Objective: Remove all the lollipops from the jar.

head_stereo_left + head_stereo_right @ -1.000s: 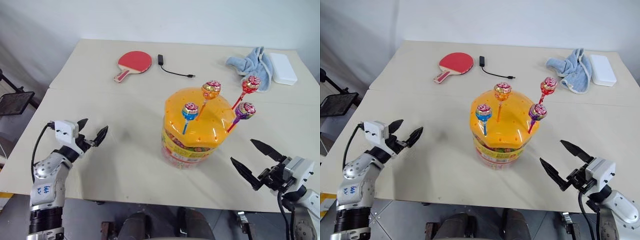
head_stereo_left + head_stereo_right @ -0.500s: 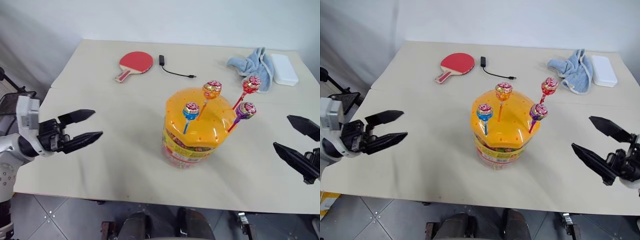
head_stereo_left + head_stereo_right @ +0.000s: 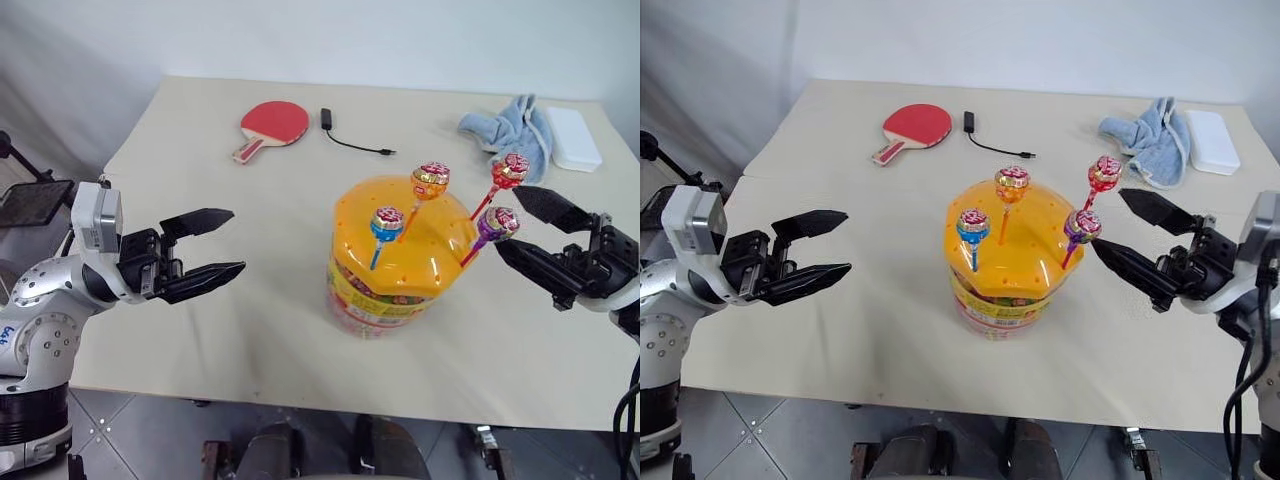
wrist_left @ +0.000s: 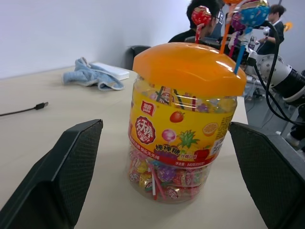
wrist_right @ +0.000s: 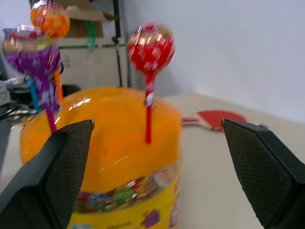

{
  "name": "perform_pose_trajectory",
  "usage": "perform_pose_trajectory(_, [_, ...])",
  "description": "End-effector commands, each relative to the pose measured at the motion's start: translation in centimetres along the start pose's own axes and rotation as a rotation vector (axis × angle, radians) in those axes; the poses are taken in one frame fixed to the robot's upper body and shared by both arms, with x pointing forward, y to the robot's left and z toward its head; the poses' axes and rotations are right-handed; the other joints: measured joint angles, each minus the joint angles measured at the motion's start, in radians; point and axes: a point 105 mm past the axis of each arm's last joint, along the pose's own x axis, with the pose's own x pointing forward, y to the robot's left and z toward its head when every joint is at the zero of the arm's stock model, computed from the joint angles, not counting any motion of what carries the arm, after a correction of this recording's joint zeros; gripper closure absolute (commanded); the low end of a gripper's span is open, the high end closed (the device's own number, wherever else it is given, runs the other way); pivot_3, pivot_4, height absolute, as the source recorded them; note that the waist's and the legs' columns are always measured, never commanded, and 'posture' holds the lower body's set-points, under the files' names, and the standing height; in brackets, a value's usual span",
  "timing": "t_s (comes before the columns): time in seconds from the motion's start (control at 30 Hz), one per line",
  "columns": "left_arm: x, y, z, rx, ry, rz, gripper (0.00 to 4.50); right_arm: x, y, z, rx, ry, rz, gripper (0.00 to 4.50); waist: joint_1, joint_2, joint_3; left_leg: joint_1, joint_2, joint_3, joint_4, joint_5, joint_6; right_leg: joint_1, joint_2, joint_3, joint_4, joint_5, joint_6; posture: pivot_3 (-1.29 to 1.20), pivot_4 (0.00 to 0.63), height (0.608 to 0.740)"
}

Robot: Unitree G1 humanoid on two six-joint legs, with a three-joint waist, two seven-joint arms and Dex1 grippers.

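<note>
One jar [image 3: 398, 262] stands mid-table [image 3: 250, 320]. Four lollipops stand stuck in its orange lid [image 3: 1015, 240]: blue [image 3: 386, 223], orange [image 3: 431, 181], red [image 3: 509, 170], purple [image 3: 495, 223]. Two grippers, both wide and holding nothing: left gripper [image 3: 214, 250] well left of the jar, right gripper [image 3: 524, 228] just beside the red and purple lollipops.

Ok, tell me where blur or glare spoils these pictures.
Right wrist view: the red-wrapped lollipop and purple-wrapped lollipop look soft, and glare streaks the domed orange lid. Left wrist view: the printed clear plastic jar is sharp, the people behind blurred. Head views: even light, soft shadows on the beige table.
</note>
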Motion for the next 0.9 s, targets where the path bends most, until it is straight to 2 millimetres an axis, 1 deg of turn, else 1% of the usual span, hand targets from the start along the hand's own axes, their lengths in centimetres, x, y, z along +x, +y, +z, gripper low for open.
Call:
perform_pose_trajectory(0.03, [1.2, -1.7, 1.0, 0.034, 0.001, -0.096, 0.0, -1.4, 0.9, 0.9, -0.073, 0.026, 0.042, 0.02, -0.002, 0.0, 0.0, 0.0, 0.0, 0.0, 0.0, 0.0, 0.0, 0.0, 0.0, 0.0, 0.0, 0.0, 0.001, 0.0, 0.15, 0.74])
perform_pose_trajectory(0.13, [2.5, -2.5, 1.1, 0.01, 0.003, -0.161, 0.0, -2.8, 1.7, 1.1, -0.077, 0.052, 0.057, 0.02, -0.003, 0.0, 0.0, 0.0, -0.001, 0.0, 0.0, 0.0, 0.002, 0.001, 0.0, 0.001, -0.002, 0.002, 0.003, 0.0, 0.15, 0.74])
perform_pose_trajectory(0.27, [5.1, -3.0, 1.4, 0.005, -0.04, -0.247, 0.0, -4.8, 2.3, 1.7, -0.103, 0.066, 0.034, 0.02, -0.001, 0.0, 0.0, 0.002, -0.001, 0.0, 0.0, 0.001, 0.002, 0.004, 0.0, 0.001, -0.002, 0.002, 0.003, 0.0, 0.15, 0.74])
perform_pose_trajectory(0.33, [6.8, -3.6, 1.4, -0.022, -0.06, -0.305, 0.0, -5.4, 3.1, 1.9, -0.1, 0.072, 0.049, 0.02, 0.0, 0.0, 0.0, 0.003, -0.001, -0.001, 0.0, 0.001, 0.002, 0.006, 0.0, 0.001, -0.002, 0.002, 0.004, 0.0, 0.15, 0.74])
perform_pose_trajectory(0.47, [9.1, -4.2, 1.4, -0.058, -0.077, -0.37, 0.0, -5.6, 4.6, 1.8, -0.095, 0.065, 0.086, 0.02, -0.004, 0.0, 0.0, 0.004, -0.002, -0.001, 0.0, 0.001, 0.002, 0.006, 0.001, 0.001, -0.003, 0.002, 0.004, 0.0, 0.15, 0.74])
perform_pose_trajectory(0.57, [10.8, -5.6, 1.4, -0.046, -0.081, -0.455, 0.0, -5.6, 5.6, 1.1, -0.116, 0.061, 0.094, 0.02, -0.003, 0.0, 0.0, 0.004, -0.001, -0.001, 0.0, 0.001, 0.002, 0.007, 0.002, 0.001, -0.003, 0.002, 0.004, 0.0, 0.15, 0.74])
perform_pose_trajectory(0.63, [11.2, -5.9, 1.4, -0.036, -0.084, -0.475, 0.0, -5.6, 5.8, 0.7, -0.131, 0.061, 0.095, 0.02, -0.004, 0.0, 0.0, 0.005, -0.002, 0.0, 0.0, 0.001, 0.002, 0.007, 0.003, 0.002, -0.003, 0.002, 0.004, 0.0, 0.15, 0.74])
perform_pose_trajectory(0.77, [12.5, -5.4, 1.3, -0.061, -0.09, -0.446, 0.0, -6.0, 5.3, 0.3, -0.142, 0.055, 0.045, 0.02, -0.003, 0.0, 0.0, 0.008, -0.002, -0.001, 0.0, 0.001, 0.002, 0.011, 0.003, 0.002, -0.004, 0.002, 0.004, 0.0, 0.15, 0.74])
perform_pose_trajectory(0.87, [12.8, -5.2, 1.4, -0.07, -0.097, -0.439, 0.55, -6.2, 5.3, 0.2, -0.144, 0.054, 0.039, 0.0, -0.001, 0.0, 0.0, 0.011, -0.002, -0.002, 0.0, 0.001, 0.002, 0.015, 0.003, 0.002, -0.007, 0.003, 0.005, 0.0, 0.15, 0.74])
perform_pose_trajectory(0.9, [12.8, -5.1, 1.4, -0.072, -0.1, -0.437, 0.84, -6.3, 5.4, 0.3, -0.149, 0.053, 0.041, 0.0, -0.001, 0.0, 0.0, 0.011, -0.002, -0.002, 0.0, 0.001, 0.002, 0.015, 0.003, 0.002, -0.007, 0.003, 0.005, 0.0, 0.15, 0.74])
